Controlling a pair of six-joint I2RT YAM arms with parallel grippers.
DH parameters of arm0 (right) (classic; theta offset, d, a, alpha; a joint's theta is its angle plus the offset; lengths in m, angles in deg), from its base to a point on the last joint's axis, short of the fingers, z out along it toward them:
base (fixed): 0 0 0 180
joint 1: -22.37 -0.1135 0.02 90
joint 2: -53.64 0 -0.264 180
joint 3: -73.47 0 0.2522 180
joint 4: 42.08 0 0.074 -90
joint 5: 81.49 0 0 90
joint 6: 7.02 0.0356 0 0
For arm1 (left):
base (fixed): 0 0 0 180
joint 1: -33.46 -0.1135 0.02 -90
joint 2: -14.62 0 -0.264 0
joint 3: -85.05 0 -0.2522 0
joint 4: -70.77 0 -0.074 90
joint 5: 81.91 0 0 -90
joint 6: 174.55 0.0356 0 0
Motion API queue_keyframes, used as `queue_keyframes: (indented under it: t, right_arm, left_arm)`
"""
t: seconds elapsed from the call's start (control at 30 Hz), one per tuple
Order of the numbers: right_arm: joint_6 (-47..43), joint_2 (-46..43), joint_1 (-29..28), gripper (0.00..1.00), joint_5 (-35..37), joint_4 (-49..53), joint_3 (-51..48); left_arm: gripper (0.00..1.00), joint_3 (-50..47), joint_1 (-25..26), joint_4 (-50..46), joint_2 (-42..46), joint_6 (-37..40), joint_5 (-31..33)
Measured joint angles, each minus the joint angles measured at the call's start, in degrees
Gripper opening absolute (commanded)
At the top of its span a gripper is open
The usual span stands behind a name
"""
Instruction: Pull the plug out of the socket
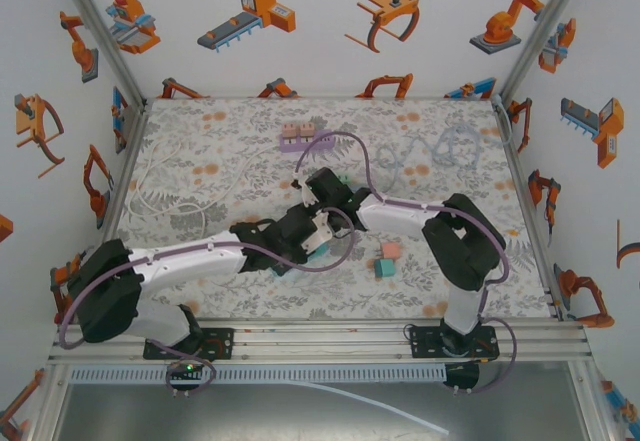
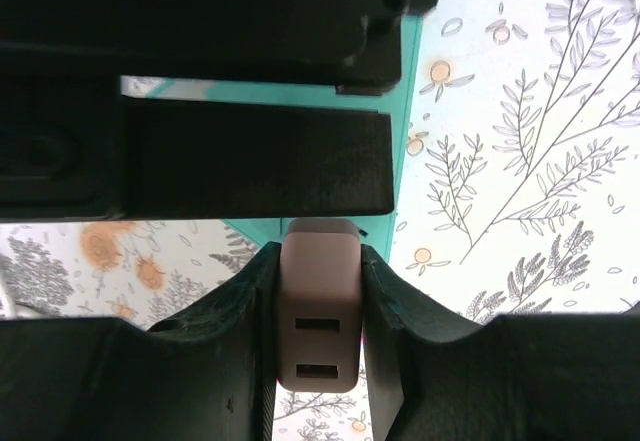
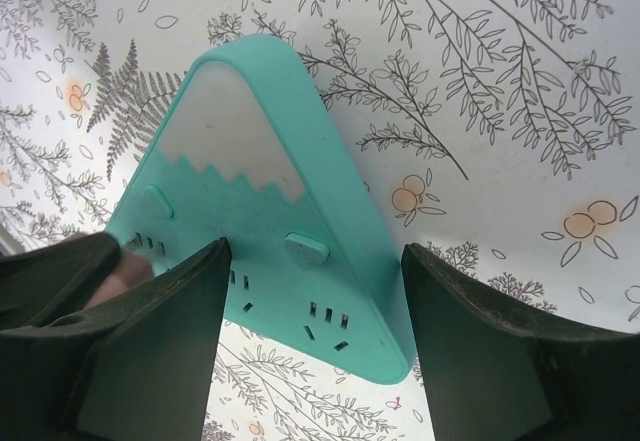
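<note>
Both arms reach to mid-table; left tool [image 2: 318, 301] is clamped, right tool [image 3: 315, 331] is clamped too

Matt teal plastic socket [image 3: 270, 231], smooth pinkish plastic plug [image 2: 318, 311], matt black tool pads [image 2: 250, 166].

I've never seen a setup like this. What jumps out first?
Two arms meet mid-table over a teal, mountain-shaped socket. The left gripper is clamped on a pinkish plug; the right gripper is closed on the socket's lower part. Behind them a purple strip lies on the flowered table.
</note>
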Motion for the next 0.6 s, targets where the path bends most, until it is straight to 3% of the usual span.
queue_keyframes:
  t: [0.37,0.6]
  right_arm:
    - [0.59,0.61,-1.2,0.61,2.89,3.58,2.89]
    - [1.55,-0.22,-1.64,0.63,4.28,3.76,2.82]
  left_arm:
    - [0.06,-1.84,-0.55,1.55,4.39,0.13,-0.57]
    - [0.06,-5.31,-1.77,4.76,15.63,-1.75,-2.89]
